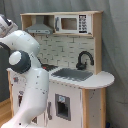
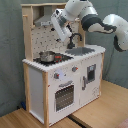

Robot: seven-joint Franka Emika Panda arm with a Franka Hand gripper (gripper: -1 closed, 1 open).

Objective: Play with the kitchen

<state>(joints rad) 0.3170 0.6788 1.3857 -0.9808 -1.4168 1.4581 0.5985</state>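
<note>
The kitchen point(image 1: 95, 80) is a white and light-wood toy unit, seen in both exterior views. It has a grey hood point(image 1: 39, 28), a microwave point(image 1: 72, 23), a black faucet point(image 1: 84, 59) and a sink point(image 1: 75, 75). In the second exterior view the kitchen point(image 2: 35, 85) shows a black stovetop point(image 2: 59, 58) with a small metal pot point(image 2: 46, 56) on it, and an oven door point(image 2: 65, 96). My gripper point(image 2: 67, 39) hangs in front of the tiled backsplash, above the counter between the pot and the faucet point(image 2: 75, 39), touching nothing that I can see. In the first exterior view my white arm point(image 1: 27, 75) hides the stove and the gripper.
The arm reaches in from the second exterior view's right, passing over the sink point(image 2: 82, 50). The kitchen stands on a wooden floor point(image 2: 102, 112) before a grey curtain point(image 2: 10, 50). The hood point(image 2: 45, 21) is close beside the wrist.
</note>
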